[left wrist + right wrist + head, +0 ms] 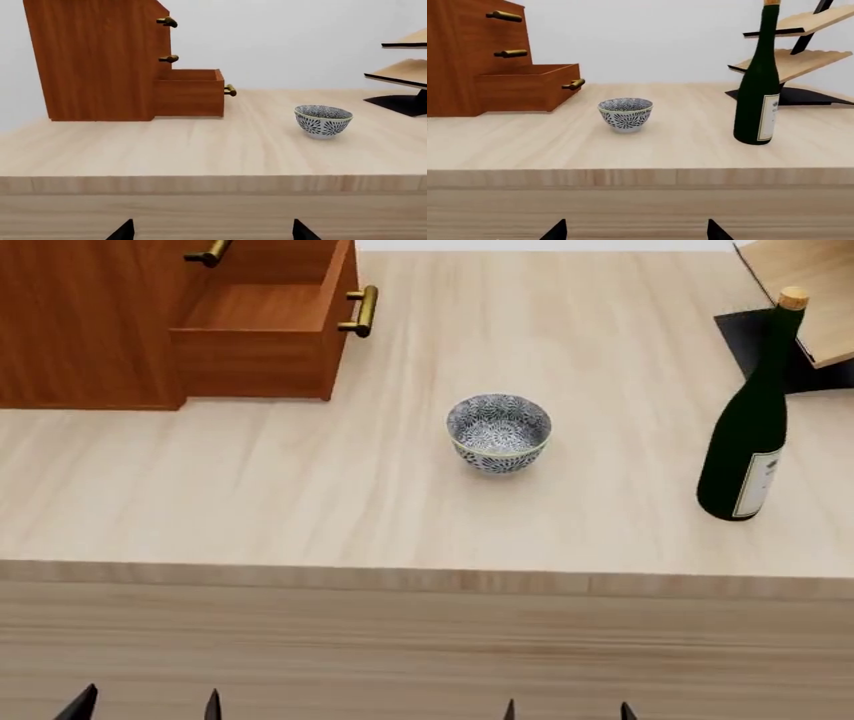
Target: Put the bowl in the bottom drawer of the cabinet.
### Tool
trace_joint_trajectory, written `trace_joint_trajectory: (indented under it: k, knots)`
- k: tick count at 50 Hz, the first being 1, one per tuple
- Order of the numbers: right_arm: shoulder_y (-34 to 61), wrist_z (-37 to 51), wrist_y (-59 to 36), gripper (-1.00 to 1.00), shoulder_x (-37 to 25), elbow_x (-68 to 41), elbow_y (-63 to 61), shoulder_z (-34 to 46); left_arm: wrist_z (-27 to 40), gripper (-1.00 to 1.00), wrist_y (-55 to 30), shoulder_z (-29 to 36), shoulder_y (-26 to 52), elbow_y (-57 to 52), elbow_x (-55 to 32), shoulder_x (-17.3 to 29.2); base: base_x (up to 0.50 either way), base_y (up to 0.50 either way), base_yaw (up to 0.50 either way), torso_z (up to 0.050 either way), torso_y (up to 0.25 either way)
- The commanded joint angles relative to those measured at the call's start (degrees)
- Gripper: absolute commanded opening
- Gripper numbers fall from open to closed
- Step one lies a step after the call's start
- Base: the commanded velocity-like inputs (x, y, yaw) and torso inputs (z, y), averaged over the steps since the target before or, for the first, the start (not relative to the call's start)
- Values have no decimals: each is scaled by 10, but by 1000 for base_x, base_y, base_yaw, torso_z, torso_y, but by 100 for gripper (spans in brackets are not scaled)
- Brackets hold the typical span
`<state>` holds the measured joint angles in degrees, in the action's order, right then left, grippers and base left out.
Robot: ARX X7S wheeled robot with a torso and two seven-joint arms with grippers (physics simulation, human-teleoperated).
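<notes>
The blue-and-white bowl (498, 432) stands upright on the pale wooden table (267, 500), near its middle; it also shows as bowl (323, 120) and bowl (625, 114). At the back left is the reddish-brown cabinet (80, 320), its bottom drawer (260, 335) pulled out and open, brass handle (358, 311) facing the bowl. Both grippers hang in front of the table's near edge, below the tabletop. My left gripper (144, 705) and right gripper (567, 710) show only black fingertips, spread wide apart with nothing between them.
A dark green wine bottle (750, 430) stands upright to the right of the bowl. Behind it is a pale wooden rack (801, 290) on a black base. The cabinet's upper drawers (167, 40) are closed.
</notes>
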<state>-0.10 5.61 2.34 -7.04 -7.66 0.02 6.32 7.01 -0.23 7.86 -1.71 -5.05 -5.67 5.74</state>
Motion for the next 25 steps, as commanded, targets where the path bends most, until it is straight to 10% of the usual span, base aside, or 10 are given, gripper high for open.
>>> trace_joint_trajectory:
  k: [1,25]
  knots:
    - [-2,9,-20,100,-7,-4,-18,8,11,100,-21,-7,0,-14,-27,7,0,0,0,0,0]
    - [3,39,-101,100,-23,-12,-100,17,36,100,-75,-2,-3,-82,-51,25,0,0,0,0,0]
